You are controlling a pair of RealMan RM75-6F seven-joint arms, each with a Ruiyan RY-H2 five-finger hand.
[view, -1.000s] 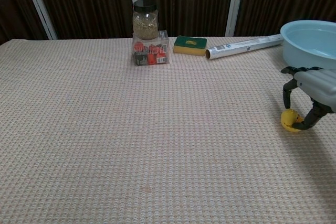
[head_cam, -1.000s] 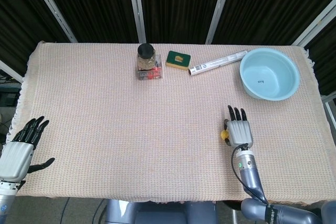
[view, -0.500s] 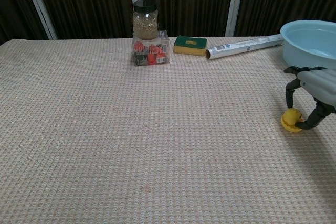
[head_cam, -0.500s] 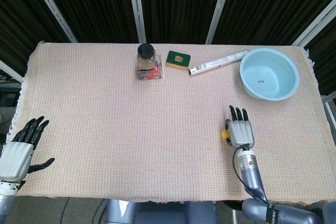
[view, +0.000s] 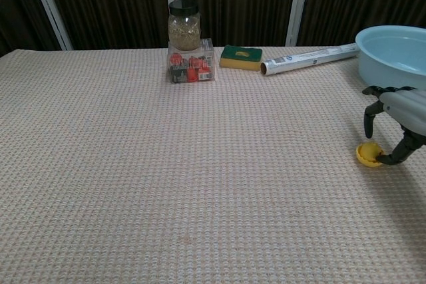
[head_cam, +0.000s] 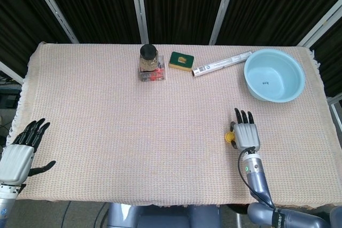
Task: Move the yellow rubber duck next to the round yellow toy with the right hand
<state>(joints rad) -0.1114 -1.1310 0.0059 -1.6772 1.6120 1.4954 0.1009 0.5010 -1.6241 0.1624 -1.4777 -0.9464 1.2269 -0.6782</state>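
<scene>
A small yellow toy [view: 368, 154] lies on the woven cloth at the right, also visible in the head view [head_cam: 230, 137]. It is too small to tell duck from round toy, and I see only one yellow shape. My right hand [view: 399, 114] arches over it with fingers apart. The thumb tip touches the toy's right side and the other fingers hang clear above it. In the head view the right hand [head_cam: 247, 134] covers the toy's right part. My left hand [head_cam: 18, 150] hovers open off the table's front left edge.
A light blue bowl [head_cam: 274, 75] sits at the back right, just beyond the right hand. Along the back edge stand a jar on a clear box [head_cam: 150, 62], a green sponge [head_cam: 181, 60] and a foil roll [head_cam: 221, 63]. The table's front edge [head_cam: 160, 202] is near the right forearm.
The right hand has drifted slightly right and back toward me, its thumb still touching the yellow toy. The toy has stayed almost in place and looks lower. The left hand has not moved.
</scene>
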